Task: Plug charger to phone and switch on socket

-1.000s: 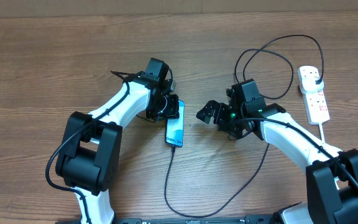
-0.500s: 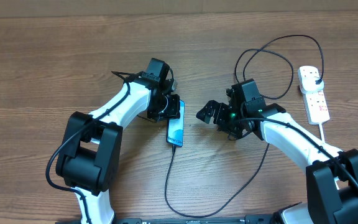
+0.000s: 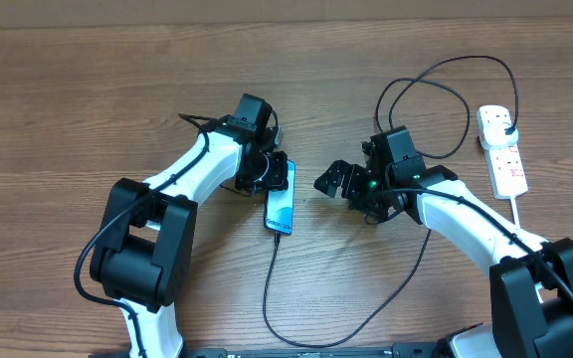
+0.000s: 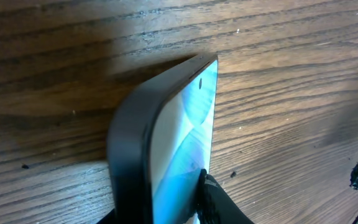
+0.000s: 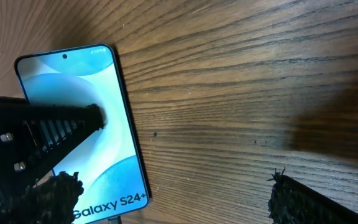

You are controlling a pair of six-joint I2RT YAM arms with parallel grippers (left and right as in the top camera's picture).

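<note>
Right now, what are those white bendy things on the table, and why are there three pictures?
Those are two robot arms, each ending in a two-finger pincher called a gripper. The big picture looks down from a camera above the wooden table. The other two come from little cameras on the arms' wrists, so everything looks very close. On the table lie the phone, the charger, which is a thin black cable that reaches the phone's bottom end, and the socket, a white power strip. The left gripper pinches the phone's upper part. The right gripper is wide open beside the phone and holds nothing.
</note>
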